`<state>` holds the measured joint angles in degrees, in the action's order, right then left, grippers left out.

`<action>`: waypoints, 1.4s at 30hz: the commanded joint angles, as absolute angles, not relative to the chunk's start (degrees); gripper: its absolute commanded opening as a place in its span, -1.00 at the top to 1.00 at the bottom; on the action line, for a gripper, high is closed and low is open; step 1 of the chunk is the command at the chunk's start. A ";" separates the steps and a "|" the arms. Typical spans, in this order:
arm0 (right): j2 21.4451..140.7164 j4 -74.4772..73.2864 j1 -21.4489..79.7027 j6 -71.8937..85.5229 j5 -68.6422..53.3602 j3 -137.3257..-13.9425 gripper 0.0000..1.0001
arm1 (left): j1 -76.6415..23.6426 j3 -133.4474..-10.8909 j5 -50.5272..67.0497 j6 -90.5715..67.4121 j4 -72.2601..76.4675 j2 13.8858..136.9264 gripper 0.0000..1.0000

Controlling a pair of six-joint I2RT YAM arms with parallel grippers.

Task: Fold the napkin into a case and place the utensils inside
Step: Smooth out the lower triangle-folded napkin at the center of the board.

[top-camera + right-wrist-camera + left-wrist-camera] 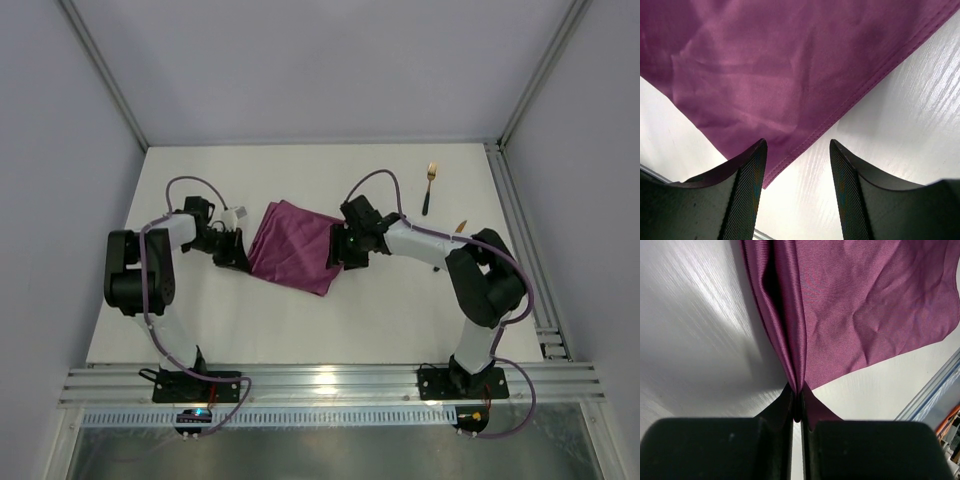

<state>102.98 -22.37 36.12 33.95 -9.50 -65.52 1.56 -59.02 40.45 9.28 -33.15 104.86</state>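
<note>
Your left tool (pixel 796 407) is clamped tight on the left edge of the soft magenta-purple cloth napkin (pixel 296 247), pinching it into a pleat. Your right tool (pixel 797 150) stands apart, fingers wide and gripping nothing. The napkin's corner is just ahead, its hem running off diagonally. The napkin lies mid-worktop (pixel 300 330) between both tools, not yet folded narrow. Farther back on the right lies the gold fork with its dark handle (pixel 430 185), handle towards you. Your right arm is the nearer one for it.
</note>
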 commanded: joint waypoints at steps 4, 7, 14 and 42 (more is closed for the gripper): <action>103.09 -17.49 31.65 37.26 -8.52 -65.57 -0.09 | 1.76 -60.03 34.63 14.94 -42.18 101.52 0.76; 104.32 -18.80 30.15 35.61 -7.21 -66.62 -0.04 | 1.76 -60.12 34.28 16.43 -45.86 100.90 0.55; 107.84 -23.99 28.04 31.29 -6.42 -72.50 -0.01 | 1.76 -63.89 31.56 21.35 -54.47 98.18 -0.01; 115.93 -21.45 23.29 30.59 -13.36 -76.82 0.58 | -12.66 -107.13 20.30 9.75 -35.07 127.17 0.18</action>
